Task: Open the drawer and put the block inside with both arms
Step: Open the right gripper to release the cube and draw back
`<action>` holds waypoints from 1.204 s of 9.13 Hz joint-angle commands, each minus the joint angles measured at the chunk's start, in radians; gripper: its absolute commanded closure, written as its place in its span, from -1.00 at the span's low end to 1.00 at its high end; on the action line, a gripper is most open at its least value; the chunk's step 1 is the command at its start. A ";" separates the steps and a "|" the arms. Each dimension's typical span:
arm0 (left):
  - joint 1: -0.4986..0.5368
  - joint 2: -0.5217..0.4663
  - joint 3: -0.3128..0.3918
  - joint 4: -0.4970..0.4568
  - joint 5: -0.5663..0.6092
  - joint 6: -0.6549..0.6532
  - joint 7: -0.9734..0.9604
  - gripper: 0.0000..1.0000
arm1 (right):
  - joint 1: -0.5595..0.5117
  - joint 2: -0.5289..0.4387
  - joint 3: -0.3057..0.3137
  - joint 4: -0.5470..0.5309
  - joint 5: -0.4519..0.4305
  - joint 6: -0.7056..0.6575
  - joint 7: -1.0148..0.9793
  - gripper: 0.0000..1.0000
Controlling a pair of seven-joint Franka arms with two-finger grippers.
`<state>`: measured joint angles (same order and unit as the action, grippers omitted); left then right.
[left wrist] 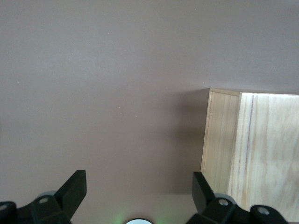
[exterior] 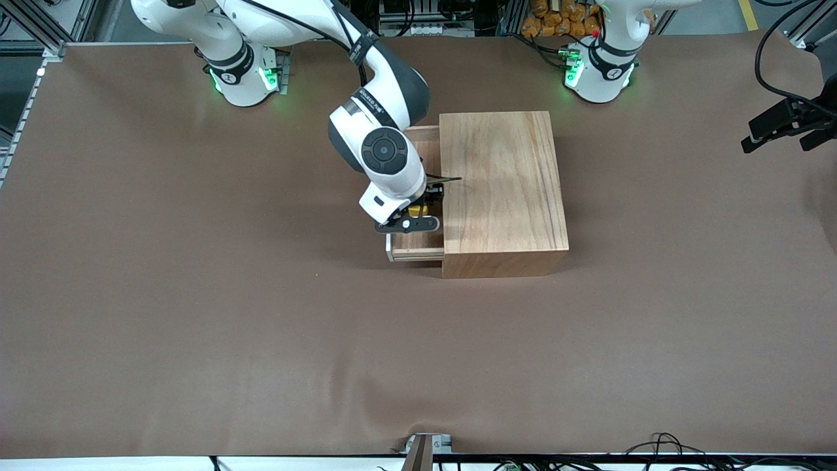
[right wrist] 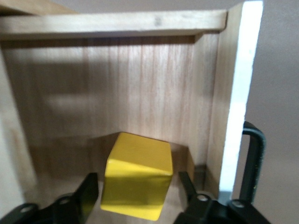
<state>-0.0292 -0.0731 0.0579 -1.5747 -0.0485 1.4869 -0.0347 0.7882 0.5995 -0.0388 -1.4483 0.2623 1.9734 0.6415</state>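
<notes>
Over the pulled-out drawer you have the right gripper, and the block sits between its fingers. From the right wrist view the cube looks tilted, one corner down on the drawer floor, and a sliver of gap shows on each side, so the jaws read as released rather than clamped on it. The drawer's white-edged front and its black handle lie just beside the gripper. Your left gripper waits with its fingers spread, over bare table beside the wooden box. Watch the retreat: if you lift off at an angle, a finger could catch the tilted cube and flick it out, or snag the drawer front. Closing the drawer with the block still perched on a corner could jam it against the box
</notes>
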 commanded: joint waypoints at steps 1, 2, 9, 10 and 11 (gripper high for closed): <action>-0.005 -0.001 0.004 0.008 0.010 -0.005 0.013 -1.00 | -0.004 -0.030 -0.015 0.005 0.009 -0.017 0.027 -1.00; -0.006 -0.001 0.002 0.010 0.007 -0.005 0.012 -1.00 | -0.038 -0.077 -0.016 0.005 0.008 -0.019 0.024 -1.00; -0.012 0.006 -0.012 0.044 0.071 -0.033 0.009 -1.00 | -0.452 -0.425 -0.030 -0.116 -0.084 -0.314 -0.370 -1.00; -0.014 0.006 -0.013 0.042 0.071 -0.033 0.010 -1.00 | -0.534 -0.496 -0.021 -0.185 -0.145 -0.324 -0.498 -1.00; -0.012 0.006 -0.013 0.045 0.071 -0.033 0.010 -1.00 | -0.616 -0.560 -0.013 -0.225 -0.170 -0.340 -0.567 -1.00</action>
<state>-0.0386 -0.0730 0.0473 -1.5533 -0.0007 1.4741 -0.0336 0.2633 0.1648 -0.0867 -1.5556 0.1221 1.6311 0.1563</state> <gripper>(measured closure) 0.000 0.000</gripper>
